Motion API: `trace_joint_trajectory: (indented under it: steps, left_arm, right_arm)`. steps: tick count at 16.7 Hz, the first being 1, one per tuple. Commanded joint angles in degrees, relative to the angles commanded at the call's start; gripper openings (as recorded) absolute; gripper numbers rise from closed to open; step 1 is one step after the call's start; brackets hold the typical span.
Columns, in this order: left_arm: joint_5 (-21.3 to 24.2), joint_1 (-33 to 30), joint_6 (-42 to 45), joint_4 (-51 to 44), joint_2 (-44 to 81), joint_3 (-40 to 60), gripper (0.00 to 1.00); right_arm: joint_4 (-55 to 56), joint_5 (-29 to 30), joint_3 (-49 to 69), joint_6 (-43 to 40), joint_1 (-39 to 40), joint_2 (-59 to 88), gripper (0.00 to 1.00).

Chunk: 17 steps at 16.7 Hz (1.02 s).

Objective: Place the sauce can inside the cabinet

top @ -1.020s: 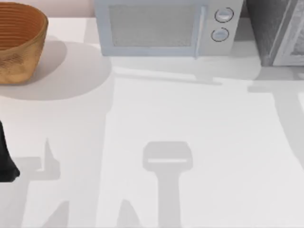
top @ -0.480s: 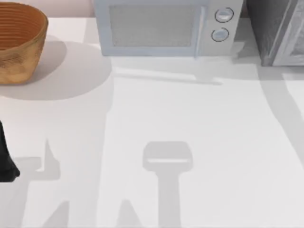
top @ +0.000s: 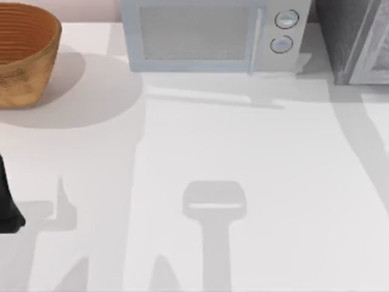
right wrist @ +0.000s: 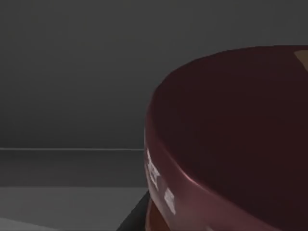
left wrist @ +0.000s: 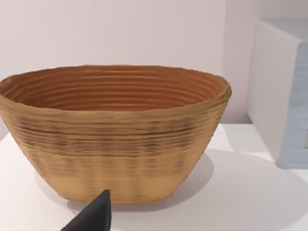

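The sauce can (right wrist: pixel 231 144) looms close before the right wrist camera against a dark grey interior — the cabinet (top: pixel 355 39) sits at the tabletop's (top: pixel 243 152) far right corner beside the microwave (top: pixel 213 36) — while the left arm (top: pixel 7 204) stays parked at the left edge near the basket (top: pixel 27 52).

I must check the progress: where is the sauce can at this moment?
In the right wrist view the sauce can sits very close to the camera, its maroon top before a dark grey wall and floor, seemingly inside the cabinet at the table's far right.
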Motion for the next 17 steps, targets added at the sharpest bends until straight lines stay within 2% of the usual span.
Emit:
trace_joint_trajectory:
  steps: [10, 17]
  left_arm:
    - [0.0, 0.0, 0.0, 0.0, 0.0, 0.0, 1.0]
    - [0.0, 0.0, 0.0, 0.0, 0.0, 0.0, 1.0]
  right_arm:
    - [3.26, -3.04, 20.8, -0.14, -3.72, 25.44, 0.0]
    - [4.56, -4.25, 24.52, -0.08, -4.64, 28.79, 0.0]
